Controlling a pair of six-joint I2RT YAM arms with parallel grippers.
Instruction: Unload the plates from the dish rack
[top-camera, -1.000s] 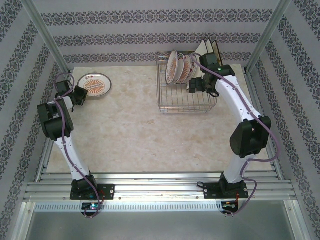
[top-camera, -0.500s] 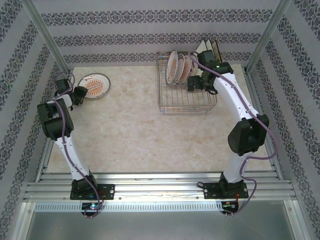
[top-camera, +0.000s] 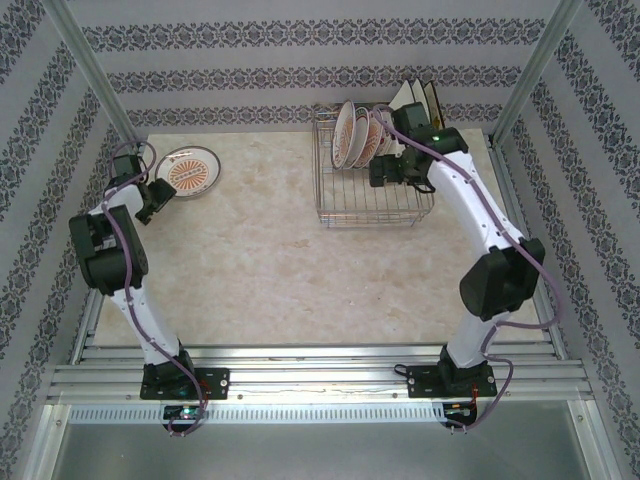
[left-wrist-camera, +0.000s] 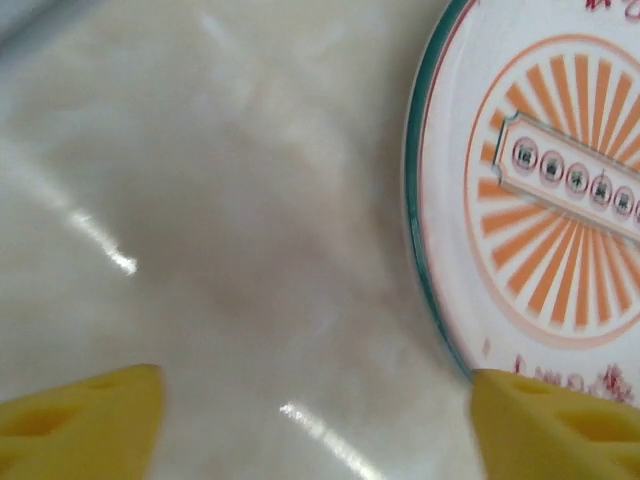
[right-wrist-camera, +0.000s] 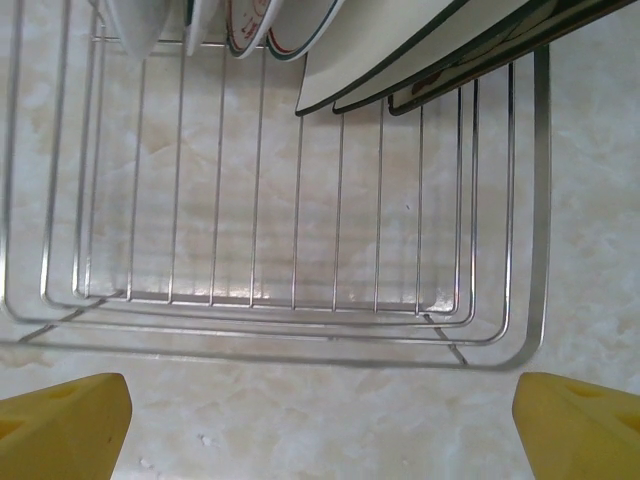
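Observation:
A round white plate with an orange sunburst and a green rim lies flat on the table at the far left. My left gripper is open at the plate's near-left edge. Its right fingertip overlaps the rim and nothing is gripped. The dish rack stands at the far right. It holds several round plates upright, with square plates to their right. My right gripper hangs open over the rack's bare near part.
The marble tabletop lies bare between the flat plate and the rack. Patterned walls close the back and both sides. Slanted metal posts stand at the far corners, and aluminium rails run along the near edge.
My left gripper has opened and let go of the round plate, which now rests on the table. The left arm has drawn back a little. The right gripper has shifted slightly toward the racked plates.

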